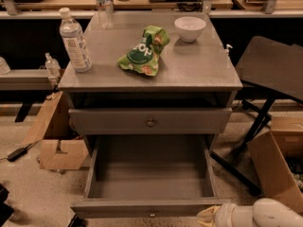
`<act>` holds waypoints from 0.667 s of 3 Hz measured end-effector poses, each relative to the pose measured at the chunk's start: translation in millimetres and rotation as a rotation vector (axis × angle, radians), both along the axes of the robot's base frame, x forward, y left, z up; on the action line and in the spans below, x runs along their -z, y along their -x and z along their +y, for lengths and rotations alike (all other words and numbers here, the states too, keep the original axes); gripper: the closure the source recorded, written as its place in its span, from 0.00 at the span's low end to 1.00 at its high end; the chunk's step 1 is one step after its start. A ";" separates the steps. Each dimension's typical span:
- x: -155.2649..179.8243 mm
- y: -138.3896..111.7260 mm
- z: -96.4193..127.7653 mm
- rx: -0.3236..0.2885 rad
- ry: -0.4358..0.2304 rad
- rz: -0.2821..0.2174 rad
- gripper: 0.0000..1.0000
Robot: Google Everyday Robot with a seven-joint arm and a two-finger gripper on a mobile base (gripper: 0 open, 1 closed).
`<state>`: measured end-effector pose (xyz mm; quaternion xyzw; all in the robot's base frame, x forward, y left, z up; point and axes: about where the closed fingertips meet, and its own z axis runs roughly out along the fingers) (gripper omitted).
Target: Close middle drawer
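The middle drawer of the grey cabinet is pulled far out. Its bare grey inside holds nothing. Its flat front runs along the bottom of the view, with a tiny brass knob at its centre. Above it is a shut drawer front with a larger brass knob. My gripper is at the bottom right, at the end of a white arm. It sits at the right end of the open drawer's front, level with it.
On the cabinet top stand a water bottle, a second bottle, a green snack bag and a white bowl. Cardboard boxes lie on the floor at left and right. A black folding stand is at right.
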<state>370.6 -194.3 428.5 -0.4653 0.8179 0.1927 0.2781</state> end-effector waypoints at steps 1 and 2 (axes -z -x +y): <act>25.5 8.6 16.8 -0.005 -0.031 -0.017 1.00; 68.8 -3.8 21.9 -0.027 -0.015 -0.044 1.00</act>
